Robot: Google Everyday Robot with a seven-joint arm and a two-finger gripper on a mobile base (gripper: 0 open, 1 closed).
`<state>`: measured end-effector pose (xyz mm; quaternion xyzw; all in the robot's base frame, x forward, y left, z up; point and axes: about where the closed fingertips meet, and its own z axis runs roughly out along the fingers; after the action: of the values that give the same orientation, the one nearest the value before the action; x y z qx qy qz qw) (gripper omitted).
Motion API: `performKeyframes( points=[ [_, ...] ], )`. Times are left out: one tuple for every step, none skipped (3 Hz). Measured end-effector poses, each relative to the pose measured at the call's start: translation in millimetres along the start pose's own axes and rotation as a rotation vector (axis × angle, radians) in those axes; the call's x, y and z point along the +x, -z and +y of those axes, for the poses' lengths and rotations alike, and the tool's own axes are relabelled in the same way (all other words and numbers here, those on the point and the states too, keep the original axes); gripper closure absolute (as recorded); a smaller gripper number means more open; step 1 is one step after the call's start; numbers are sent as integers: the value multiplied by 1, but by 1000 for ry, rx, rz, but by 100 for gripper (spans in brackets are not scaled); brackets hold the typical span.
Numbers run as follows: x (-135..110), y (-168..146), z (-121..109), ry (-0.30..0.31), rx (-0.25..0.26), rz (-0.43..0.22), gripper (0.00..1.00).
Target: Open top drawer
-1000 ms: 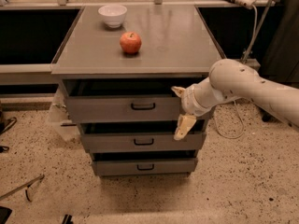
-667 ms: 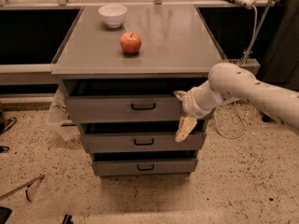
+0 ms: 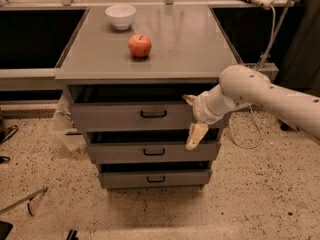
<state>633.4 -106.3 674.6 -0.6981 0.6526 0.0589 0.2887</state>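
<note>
Gripper (image 3: 190, 122) at right end of top drawer (image 3: 120, 117), jaws spread wide, holding nothing; unmoved over the last second; drawer, just under tabletop (image 3: 200, 49), appears barely out; pull judged not yet effective.

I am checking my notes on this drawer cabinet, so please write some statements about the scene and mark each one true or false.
1. A red apple lies on the cabinet top. True.
2. The white bowl stands inside the top drawer. False: it stands on the cabinet top, behind the apple.
3. The gripper is at the right end of the top drawer's front. True.
4. The gripper grasps the black handle. False: it is open, to the right of the handle.
</note>
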Motion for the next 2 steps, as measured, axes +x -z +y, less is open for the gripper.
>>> performKeyframes(
  points=[
    [-4, -14, -15, 14, 3, -17, 0],
    [-3, -31, -19, 3, -37, -28, 0]
  ],
)
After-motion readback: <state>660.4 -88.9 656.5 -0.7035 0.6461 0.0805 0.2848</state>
